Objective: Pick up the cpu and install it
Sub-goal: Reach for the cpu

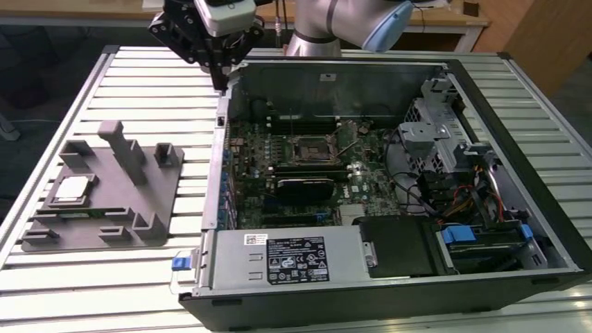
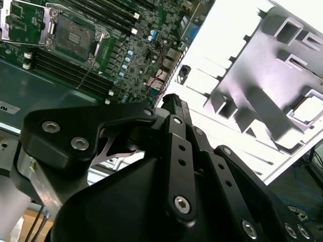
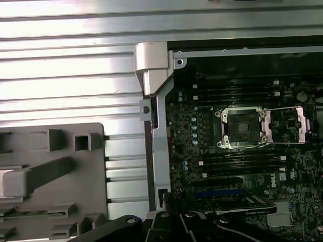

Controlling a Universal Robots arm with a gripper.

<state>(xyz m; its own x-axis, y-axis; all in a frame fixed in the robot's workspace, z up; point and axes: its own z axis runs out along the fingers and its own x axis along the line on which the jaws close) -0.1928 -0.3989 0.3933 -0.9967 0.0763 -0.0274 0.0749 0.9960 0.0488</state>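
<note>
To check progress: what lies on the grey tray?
The cpu lies flat on the grey tray, toward the exterior view's left; what is under it is covered.

I count one cpu (image 1: 72,189), one grey tray (image 1: 93,230), one open computer case (image 1: 370,80), one motherboard (image 1: 276,142) inside it, one bare socket (image 1: 314,148), one power supply (image 1: 287,260), one slatted metal table (image 1: 157,83), one claw (image 1: 220,82), mine
</note>
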